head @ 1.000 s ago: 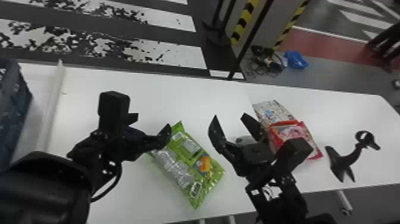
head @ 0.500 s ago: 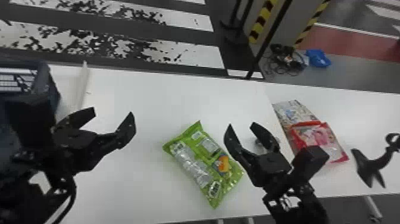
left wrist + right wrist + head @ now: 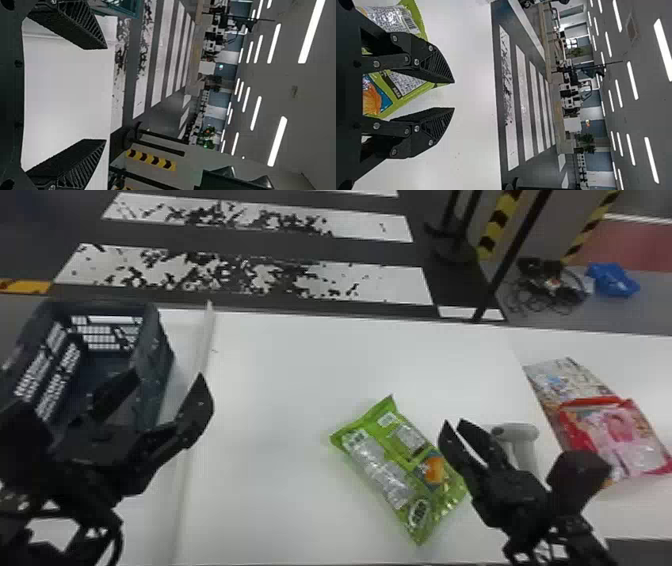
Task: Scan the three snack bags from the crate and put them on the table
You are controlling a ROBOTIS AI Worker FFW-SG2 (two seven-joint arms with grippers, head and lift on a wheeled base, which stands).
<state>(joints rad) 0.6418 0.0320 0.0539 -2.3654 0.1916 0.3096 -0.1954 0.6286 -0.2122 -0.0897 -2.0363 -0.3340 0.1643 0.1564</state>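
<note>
Near the crate (image 3: pixel 152 350), the left gripper (image 3: pixel 168 373) is spread wide, nothing held. The green bag (image 3: pixel 375 465) is laid on the table (image 3: pixel 280 390), probably unscanned. The right gripper (image 3: pixel 453 421) is part-opened, empty; the pale bag (image 3: pixel 567 382) and red bag (image 3: pixel 617 435) seem finished.

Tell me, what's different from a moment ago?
The left fingers have moved left, away from the green bag and toward the crate. The head view has swung left too, showing more crate. The green bag and red bag still lie on the table.
</note>
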